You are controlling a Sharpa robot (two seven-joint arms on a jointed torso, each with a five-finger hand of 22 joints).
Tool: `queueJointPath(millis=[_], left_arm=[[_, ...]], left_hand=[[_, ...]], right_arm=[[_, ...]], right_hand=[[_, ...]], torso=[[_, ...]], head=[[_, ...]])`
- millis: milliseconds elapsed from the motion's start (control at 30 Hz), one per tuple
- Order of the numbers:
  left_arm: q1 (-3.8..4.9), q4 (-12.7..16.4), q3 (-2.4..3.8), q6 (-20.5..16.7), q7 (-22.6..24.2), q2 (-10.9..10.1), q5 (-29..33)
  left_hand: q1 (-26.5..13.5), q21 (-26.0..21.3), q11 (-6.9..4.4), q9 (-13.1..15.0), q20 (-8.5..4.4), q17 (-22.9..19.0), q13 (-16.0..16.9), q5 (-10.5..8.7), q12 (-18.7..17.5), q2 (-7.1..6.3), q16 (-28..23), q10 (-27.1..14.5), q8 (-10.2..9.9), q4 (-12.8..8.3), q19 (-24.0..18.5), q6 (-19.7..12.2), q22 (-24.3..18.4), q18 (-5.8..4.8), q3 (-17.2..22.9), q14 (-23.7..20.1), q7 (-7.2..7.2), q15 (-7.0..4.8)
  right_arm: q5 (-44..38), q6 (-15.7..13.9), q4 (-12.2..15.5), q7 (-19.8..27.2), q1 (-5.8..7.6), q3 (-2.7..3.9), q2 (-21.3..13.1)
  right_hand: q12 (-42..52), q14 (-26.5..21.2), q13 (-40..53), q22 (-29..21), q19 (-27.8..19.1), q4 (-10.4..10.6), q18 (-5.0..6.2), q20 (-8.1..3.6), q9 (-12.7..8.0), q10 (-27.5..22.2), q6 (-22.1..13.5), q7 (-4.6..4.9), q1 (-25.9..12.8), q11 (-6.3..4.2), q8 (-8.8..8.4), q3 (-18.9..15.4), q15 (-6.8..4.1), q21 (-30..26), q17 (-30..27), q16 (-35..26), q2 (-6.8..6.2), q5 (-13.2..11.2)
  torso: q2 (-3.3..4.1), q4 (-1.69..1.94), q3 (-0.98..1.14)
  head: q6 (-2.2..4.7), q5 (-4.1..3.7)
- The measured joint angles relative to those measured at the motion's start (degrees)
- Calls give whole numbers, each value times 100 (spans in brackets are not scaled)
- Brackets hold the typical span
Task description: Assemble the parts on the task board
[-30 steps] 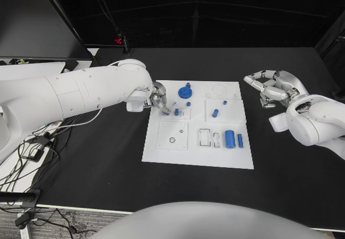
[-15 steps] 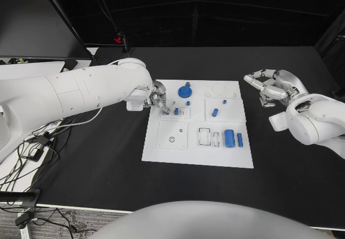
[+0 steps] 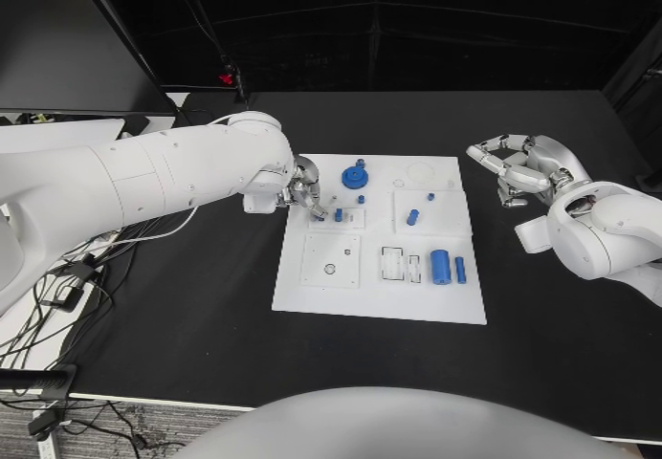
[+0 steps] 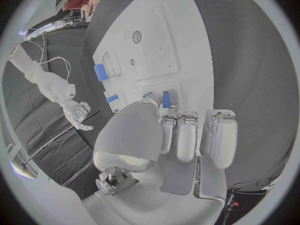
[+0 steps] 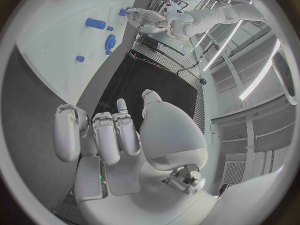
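Note:
The white task board (image 3: 380,287) lies mid-table. My left hand (image 3: 303,191) hovers over its far left corner, its fingertips (image 4: 169,119) brought down together with the thumb. It pinches a small blue part (image 4: 147,95) just beside a blue peg (image 3: 338,214) that stands upright in a small oblong plate. A blue gear-like piece (image 3: 356,176) sits just beyond that. My right hand (image 3: 511,167) hangs above the black table right of the board, fingers half bent, holding nothing.
On the board (image 4: 162,50) also lie a short blue cylinder (image 3: 412,217), a thick blue cylinder (image 3: 440,266) and a thin blue bar (image 3: 459,270). A plate with a round hole (image 3: 331,260) sits at the near left. Cables trail at the table's left edge (image 3: 69,277).

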Motion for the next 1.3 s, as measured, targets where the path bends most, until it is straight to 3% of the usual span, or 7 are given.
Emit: queueJointPath(millis=[533,733,1133,1300], left_arm=[[0,-43,4,50,0,27,8],[0,-51,7,73,0,31,8],[1,-61,9,156,-4,39,8],[-3,-62,6,177,-4,39,8]], left_hand=[[-25,0,-10,0,0,0,4,-24,7,25,0,10,0,10,0,0,0,0,19,-8,0,8],[-106,0,-10,0,0,0,4,-111,7,104,0,10,0,20,0,0,0,0,35,-9,0,9],[-320,0,-13,28,0,0,-23,-280,-44,-82,0,13,2,-120,0,-41,0,0,23,-9,-40,9],[-637,0,-22,47,0,0,-10,-466,-45,-52,0,23,41,-102,0,-65,0,0,-164,-9,-78,9]], right_arm=[[0,-1,12,-1,0,0,-10],[0,-1,14,-1,0,0,-10],[0,0,18,-1,0,0,-14],[0,0,18,-1,0,0,-14]], right_hand=[[0,0,0,0,0,0,0,0,0,0,0,0,6,0,-2,0,0,0,0,0,6,0],[0,0,0,0,0,-1,0,0,0,0,0,0,6,0,-2,-1,0,0,0,0,6,0],[0,0,0,0,0,-16,0,0,1,0,0,0,6,0,-3,-16,0,0,-1,0,6,0],[0,0,0,0,0,-16,0,0,1,0,0,0,6,0,-3,-16,0,0,-1,0,6,0]], torso=[[0,3,4],[0,6,4],[-3,7,3],[-3,7,3]], head=[[-36,-30],[-37,-37],[-42,-55],[-33,-66]])
